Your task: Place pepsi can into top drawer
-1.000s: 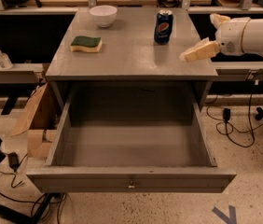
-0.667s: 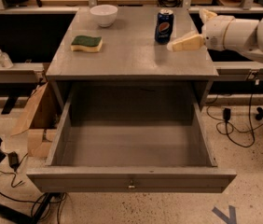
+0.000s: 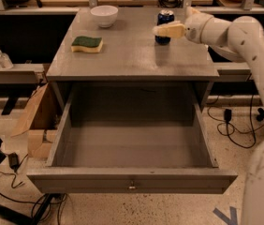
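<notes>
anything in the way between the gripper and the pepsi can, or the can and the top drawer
Nothing visible. The gripper is right at the pepsi can at the cabinet top's back right; the top drawer stands open in front. The sponge and bowl sit off to the left.

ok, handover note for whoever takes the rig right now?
Hand: at the pepsi can, reaching in from the right at mid-height; grip not confirmed.
Pepsi can: upright, back right of the cabinet top.
Top drawer: pulled out wide, nothing seen inside.
Done: drawer open, hand at the can.
Left: secure the grasp, lift, bring the can forward, set it in the drawer.
White bowl and sponge sit to the left, off that path.
</notes>
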### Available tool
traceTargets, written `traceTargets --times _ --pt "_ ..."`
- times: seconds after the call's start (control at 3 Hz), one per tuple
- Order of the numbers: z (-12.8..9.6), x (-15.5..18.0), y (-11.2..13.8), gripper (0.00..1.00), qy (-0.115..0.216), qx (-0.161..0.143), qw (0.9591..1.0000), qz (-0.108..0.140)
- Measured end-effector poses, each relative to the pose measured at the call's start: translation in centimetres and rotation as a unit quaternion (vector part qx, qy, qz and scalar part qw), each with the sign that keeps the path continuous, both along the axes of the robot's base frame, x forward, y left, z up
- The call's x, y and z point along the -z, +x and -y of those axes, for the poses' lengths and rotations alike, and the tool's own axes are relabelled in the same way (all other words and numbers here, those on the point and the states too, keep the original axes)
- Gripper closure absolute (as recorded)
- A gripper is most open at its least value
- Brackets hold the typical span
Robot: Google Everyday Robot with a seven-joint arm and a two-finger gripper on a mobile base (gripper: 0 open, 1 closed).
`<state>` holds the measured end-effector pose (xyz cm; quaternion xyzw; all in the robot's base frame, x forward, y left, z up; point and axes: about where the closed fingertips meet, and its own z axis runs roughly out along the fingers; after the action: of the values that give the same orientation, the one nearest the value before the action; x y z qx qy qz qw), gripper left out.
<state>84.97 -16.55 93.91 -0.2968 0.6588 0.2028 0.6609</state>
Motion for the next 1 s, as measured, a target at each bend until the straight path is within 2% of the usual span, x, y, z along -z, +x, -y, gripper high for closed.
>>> traceTargets --times 0.33,0.67,1.0 --pt "-1.0 0.0 3.2 0.00 0.034 0.028 0.9988 -0.020" --pt "-1.7 0.5 5.7 0.00 0.043 0.060 0.9964 -0.043" --pt "-1.9 1.8 7.7 0.00 0.028 0.095 0.9927 -0.069"
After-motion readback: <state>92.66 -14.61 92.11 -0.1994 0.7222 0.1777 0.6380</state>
